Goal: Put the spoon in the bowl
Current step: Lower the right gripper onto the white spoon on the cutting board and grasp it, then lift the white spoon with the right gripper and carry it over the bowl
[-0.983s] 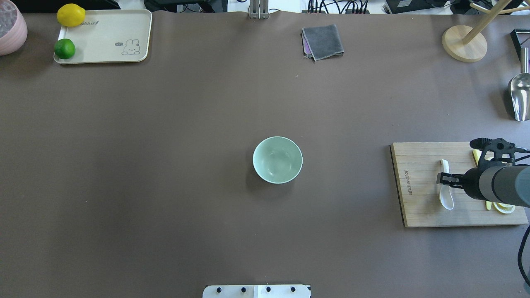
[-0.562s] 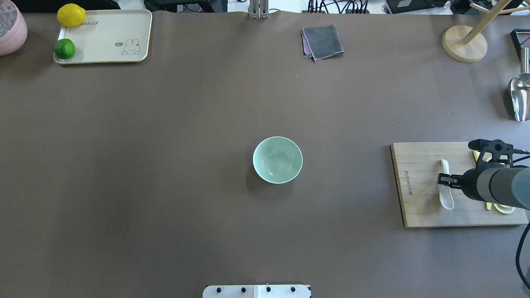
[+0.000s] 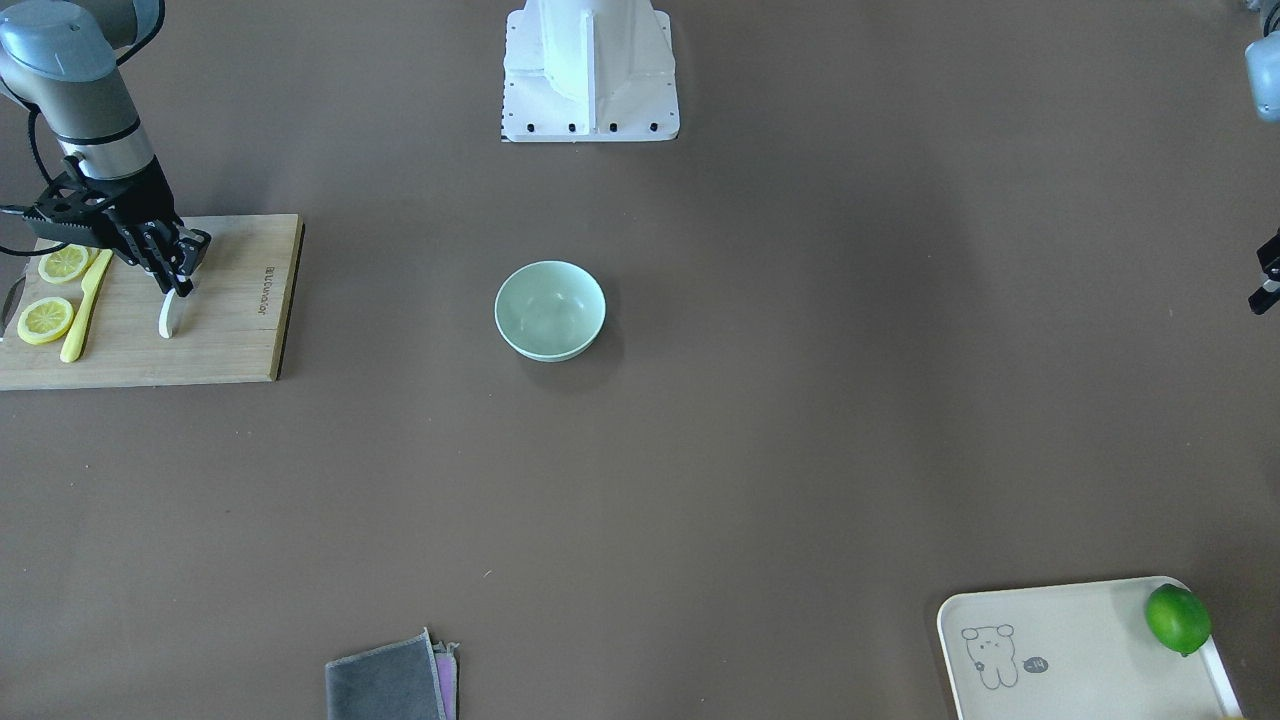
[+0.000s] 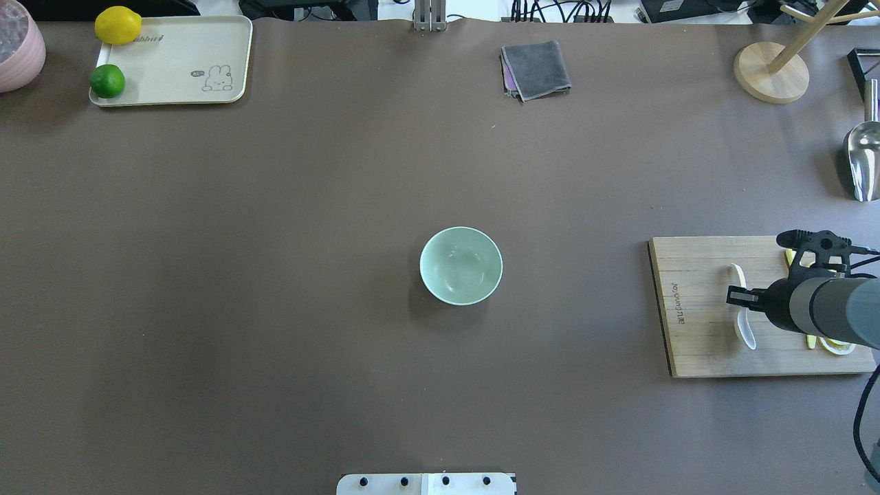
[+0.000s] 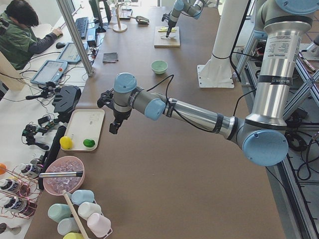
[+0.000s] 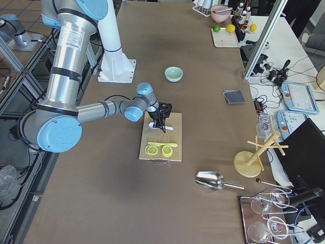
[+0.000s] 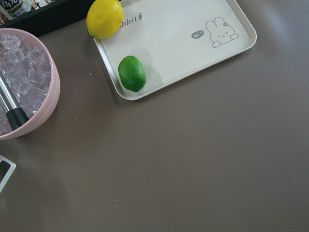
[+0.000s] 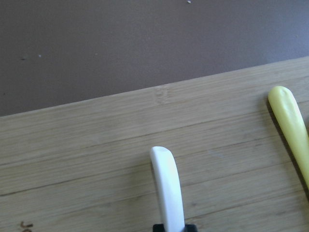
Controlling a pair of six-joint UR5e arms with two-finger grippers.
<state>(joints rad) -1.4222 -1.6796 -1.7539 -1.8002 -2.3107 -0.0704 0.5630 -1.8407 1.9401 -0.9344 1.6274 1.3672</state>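
The white spoon lies on the wooden cutting board at the table's right, its scoop turned on edge. My right gripper is shut on the spoon's middle. In the right wrist view the handle sticks out from between the fingers, just above the board. In the front view the gripper points down at the spoon. The mint-green bowl stands empty at the table's centre, far left of the spoon. My left gripper hovers over the far left table; I cannot tell its state.
A yellow knife and lemon slices lie on the board beside the spoon. A cream tray holds a lemon and a lime. A grey cloth, a wooden stand and a metal scoop sit along the far side.
The spoon's scoop has rolled from flat onto its edge and shifted slightly as my right gripper took hold of it. The bowl has not moved.
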